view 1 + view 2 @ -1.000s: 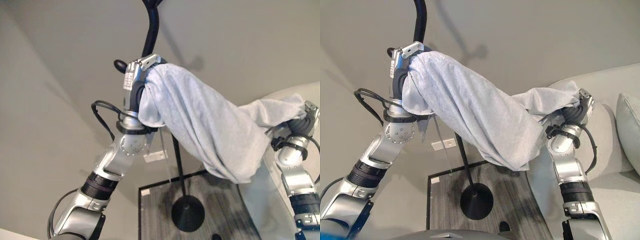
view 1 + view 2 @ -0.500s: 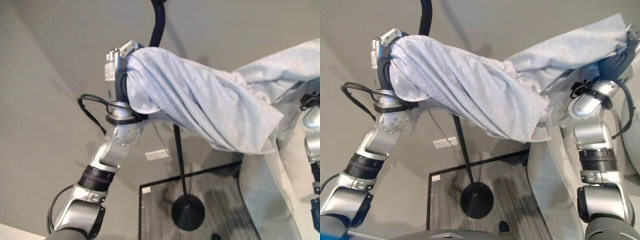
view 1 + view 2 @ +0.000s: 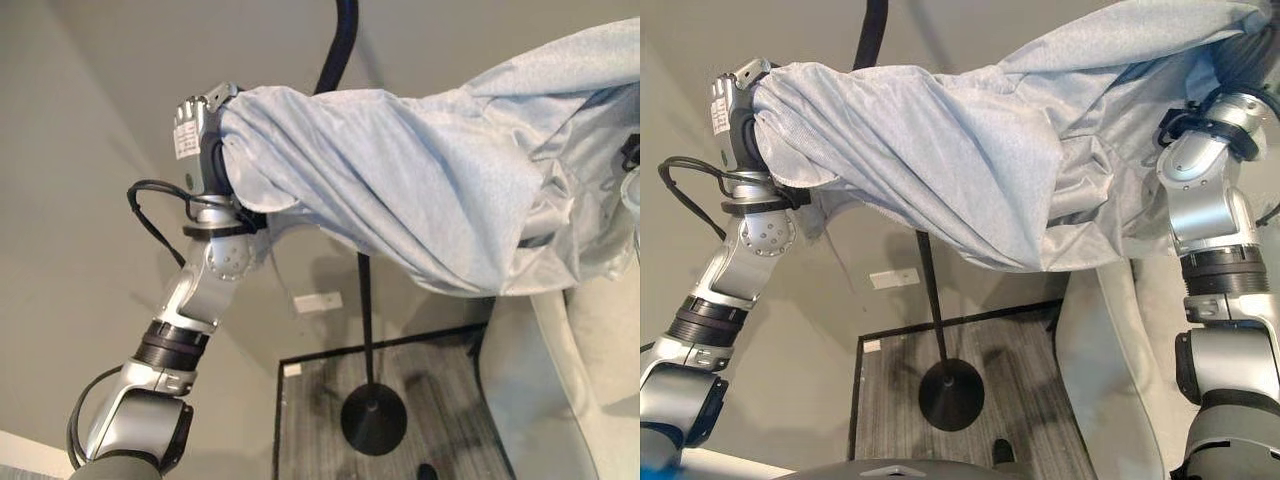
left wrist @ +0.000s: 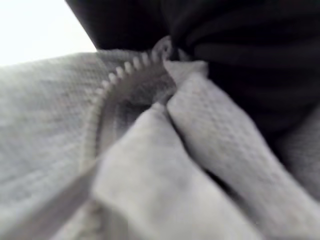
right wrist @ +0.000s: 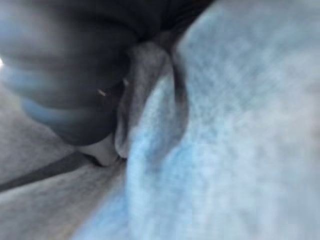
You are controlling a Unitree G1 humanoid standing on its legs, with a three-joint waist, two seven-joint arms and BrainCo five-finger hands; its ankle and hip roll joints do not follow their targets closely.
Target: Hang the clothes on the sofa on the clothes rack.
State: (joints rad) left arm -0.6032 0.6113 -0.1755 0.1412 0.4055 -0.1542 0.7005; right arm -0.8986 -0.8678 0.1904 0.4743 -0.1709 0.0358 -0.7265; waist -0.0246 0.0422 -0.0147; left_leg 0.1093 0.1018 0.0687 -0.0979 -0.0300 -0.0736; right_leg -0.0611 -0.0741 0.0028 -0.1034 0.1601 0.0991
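Garment point(image 3: 970, 170), light grey, stretched high between both raised hands, in front of clothes rack point(image 3: 930, 290) pole; left hand point(image 3: 200, 150) fingers buried in cloth, grip unreadable; right hand point(image 3: 1250, 60) fingers likewise hidden; sofa point(image 3: 1120, 360) below.

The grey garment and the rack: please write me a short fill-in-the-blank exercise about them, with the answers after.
1. The grey garment is stretched between the robot's two ____.
2. The clothes rack is a thin pole of ____ colour.
3. The rack's round base stands on the ____.
4. In the left wrist view, the garment shows a ____.

Answers: hands; black; floor; zipper
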